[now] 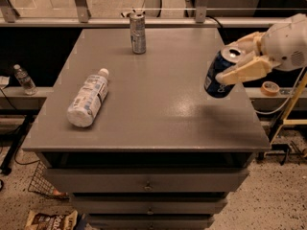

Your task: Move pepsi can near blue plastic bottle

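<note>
Camera view: gripper (229, 65) at right edge, clamped around raised pepsi can (214, 82), label partly behind fingers (245, 69).

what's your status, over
Gripper shut on pepsi can, held above table, right side. Blue plastic bottle lying at left. Silver can at back, off the line.

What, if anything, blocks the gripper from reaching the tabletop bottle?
Probably nothing, so yes: the gripper, above the table's right edge holding the can, has only bare surface between it and the bottle.
</note>
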Available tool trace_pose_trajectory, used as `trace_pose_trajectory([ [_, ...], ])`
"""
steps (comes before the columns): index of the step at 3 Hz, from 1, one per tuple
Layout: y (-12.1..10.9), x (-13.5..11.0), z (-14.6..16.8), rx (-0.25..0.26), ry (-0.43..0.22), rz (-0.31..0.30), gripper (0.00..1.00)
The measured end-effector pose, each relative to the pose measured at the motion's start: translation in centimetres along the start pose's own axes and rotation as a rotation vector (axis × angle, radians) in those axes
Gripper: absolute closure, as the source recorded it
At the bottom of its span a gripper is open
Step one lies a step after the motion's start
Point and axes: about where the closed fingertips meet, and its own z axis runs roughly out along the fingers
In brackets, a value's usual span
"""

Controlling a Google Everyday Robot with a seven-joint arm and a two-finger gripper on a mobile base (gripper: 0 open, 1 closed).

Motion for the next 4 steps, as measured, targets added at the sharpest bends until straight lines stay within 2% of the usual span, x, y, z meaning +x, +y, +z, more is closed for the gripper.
trace_pose_trajectory([
  [1, -0.3, -0.7, -0.2, 0.007, -0.008, -0.018, 1.0],
  [2, 0.6, -2.6, 2.4, -0.067, -0.012, -0.066, 1.0],
  [3, 2.3, -5.5, 6.5, -0.183, 0.001, -0.141, 1.0],
  [4, 4.1, -7.3, 11.7, -0.309, 0.038, -0.204, 1.0],
])
